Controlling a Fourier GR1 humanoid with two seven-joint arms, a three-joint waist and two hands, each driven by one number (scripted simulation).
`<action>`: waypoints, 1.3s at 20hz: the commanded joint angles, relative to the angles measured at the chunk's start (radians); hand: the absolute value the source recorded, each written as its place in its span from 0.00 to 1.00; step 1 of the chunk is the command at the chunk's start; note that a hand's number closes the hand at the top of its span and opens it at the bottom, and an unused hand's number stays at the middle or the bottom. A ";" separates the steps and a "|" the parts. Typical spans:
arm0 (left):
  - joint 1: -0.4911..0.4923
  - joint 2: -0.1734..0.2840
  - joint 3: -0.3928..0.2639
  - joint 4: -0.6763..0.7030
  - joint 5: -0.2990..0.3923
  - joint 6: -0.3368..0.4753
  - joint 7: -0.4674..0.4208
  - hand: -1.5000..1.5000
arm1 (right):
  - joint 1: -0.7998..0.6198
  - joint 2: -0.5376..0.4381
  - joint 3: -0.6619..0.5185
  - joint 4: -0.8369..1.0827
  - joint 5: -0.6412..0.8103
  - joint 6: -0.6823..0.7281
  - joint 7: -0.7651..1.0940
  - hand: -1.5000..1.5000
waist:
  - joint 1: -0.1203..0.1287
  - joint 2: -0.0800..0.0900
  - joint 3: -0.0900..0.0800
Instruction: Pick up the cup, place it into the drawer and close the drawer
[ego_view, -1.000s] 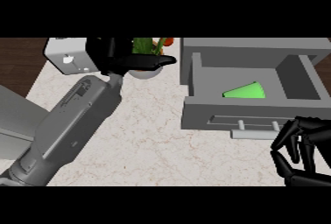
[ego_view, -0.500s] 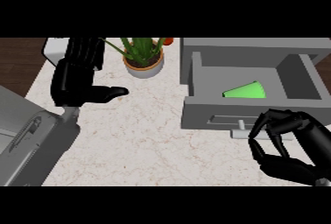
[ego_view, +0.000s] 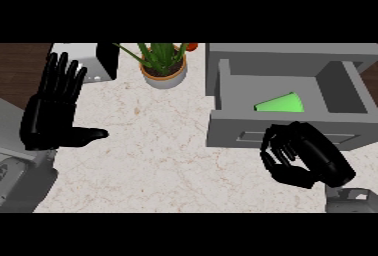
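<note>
A green cup (ego_view: 281, 103) lies on its side inside the open grey drawer (ego_view: 221, 125) at the right. My right hand (ego_view: 306, 161) hangs at the drawer's front panel with its fingers curled and nothing in them, its knuckles close to the drawer's handle. My left hand (ego_view: 50, 111) is open at the left over the counter, fingers straight and pointing away, thumb out to the right.
A potted plant (ego_view: 164, 66) with green leaves and an orange flower stands at the back centre. A white appliance (ego_view: 92, 62) sits at the back left. Dark wood shows beyond the counter's left edge. The marble counter (ego_view: 155, 155) spreads between the hands.
My left hand has drawn back toward me and to the left, away from the plant. My right hand has moved left and up to the drawer's front.
</note>
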 joint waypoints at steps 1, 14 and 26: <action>0.104 0.028 0.043 -0.043 0.012 -0.064 -0.016 0.00 | -0.079 0.078 0.095 0.201 0.163 -0.107 -0.028 1.00 | 0.001 0.001 0.000; 0.259 0.037 0.194 -0.121 -0.005 -0.206 0.020 0.00 | -0.342 0.131 -0.016 0.754 0.246 -0.178 -0.172 0.00 | -0.011 0.000 0.000; 0.261 -0.002 0.243 -0.016 -0.035 -0.345 -0.026 0.00 | -0.698 0.065 -0.206 1.357 0.212 -0.248 -0.427 0.00 | 0.021 0.015 0.002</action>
